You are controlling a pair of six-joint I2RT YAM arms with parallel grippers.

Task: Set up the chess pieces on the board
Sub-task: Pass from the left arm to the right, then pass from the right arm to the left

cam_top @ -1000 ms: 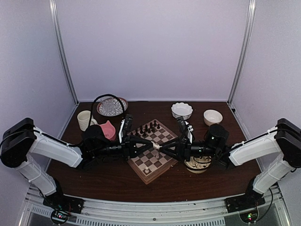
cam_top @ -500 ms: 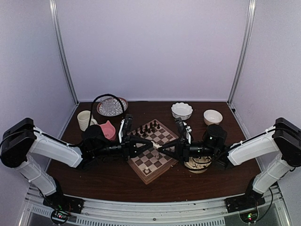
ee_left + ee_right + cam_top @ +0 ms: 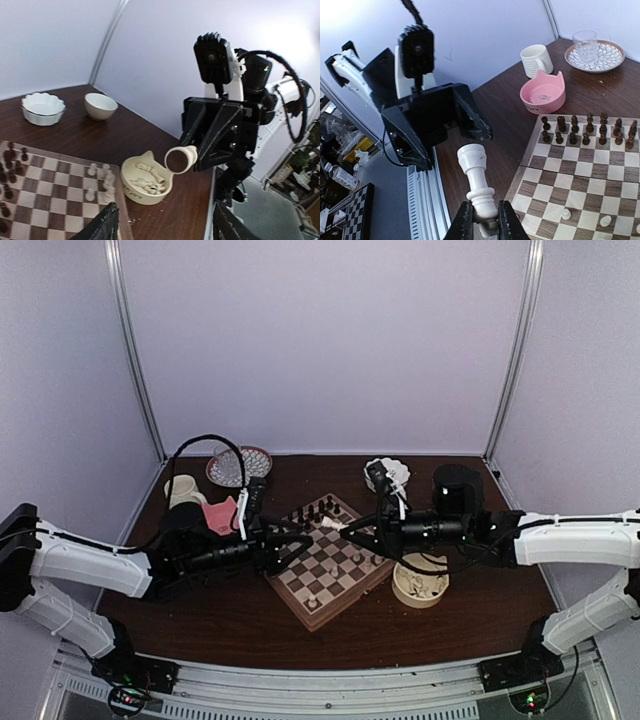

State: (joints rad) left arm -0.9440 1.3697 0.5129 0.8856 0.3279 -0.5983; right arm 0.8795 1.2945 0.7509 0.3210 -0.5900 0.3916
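Gripping a white piece [image 3: 476, 185] over the board [image 3: 580, 190], the right fingers [image 3: 463, 225] face the open left fingers [image 3: 102, 227]; dark pieces [image 3: 580, 132] stand arrayed, few white ones [image 3: 566, 214] are placed, most wait in the bowl [image 3: 131, 192].

The square wooden chessboard [image 3: 325, 576] is checkered light and dark brown with a brown rim. The tall turned chess piece [image 3: 477, 186] above it is cream-white.
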